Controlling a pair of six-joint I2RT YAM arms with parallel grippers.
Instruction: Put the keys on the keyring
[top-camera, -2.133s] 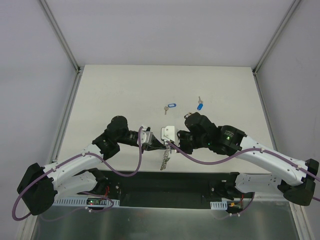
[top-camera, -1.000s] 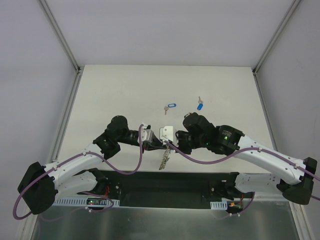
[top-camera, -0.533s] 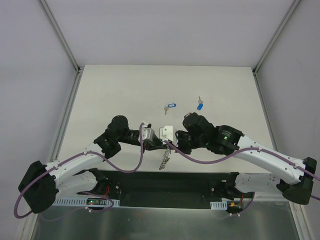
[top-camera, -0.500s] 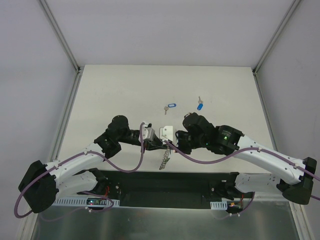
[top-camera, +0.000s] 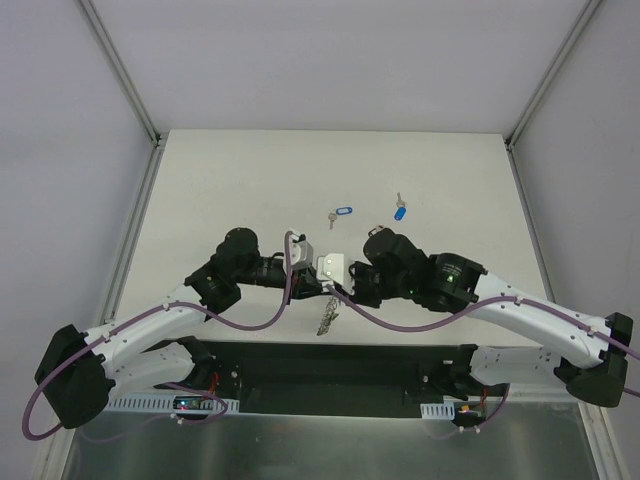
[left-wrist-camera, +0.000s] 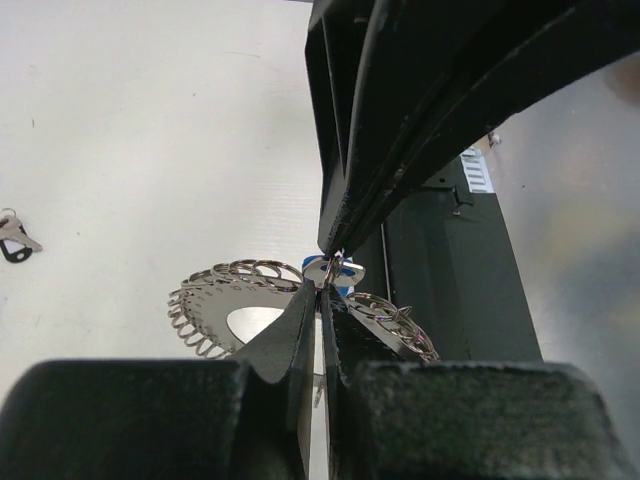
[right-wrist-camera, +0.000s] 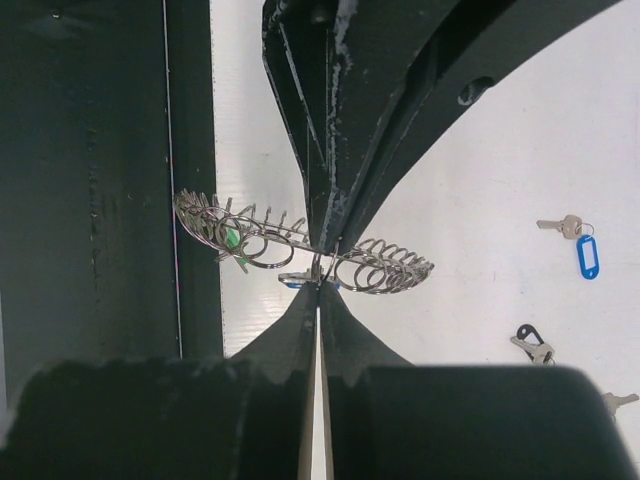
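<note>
**Both Grippers Closed at the Keyring**

The left gripper (left-wrist-camera: 322, 300) is clamped on the coiled rim of the keyring (left-wrist-camera: 215, 295), which is held above the worktop's (top-camera: 230, 180) near edge, centre. The right gripper (right-wrist-camera: 318, 290) is pinched shut on a blue-tagged key (left-wrist-camera: 336, 270) at that rim. A second blue-tagged key (top-camera: 342, 213) and a third blue-tagged key (top-camera: 400, 211) lie mid-worktop.

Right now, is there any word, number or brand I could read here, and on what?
No readable text in any view.
Blue key tag: its window is too small to read.
White striped strip on the black base: too blurred to tell.
</note>
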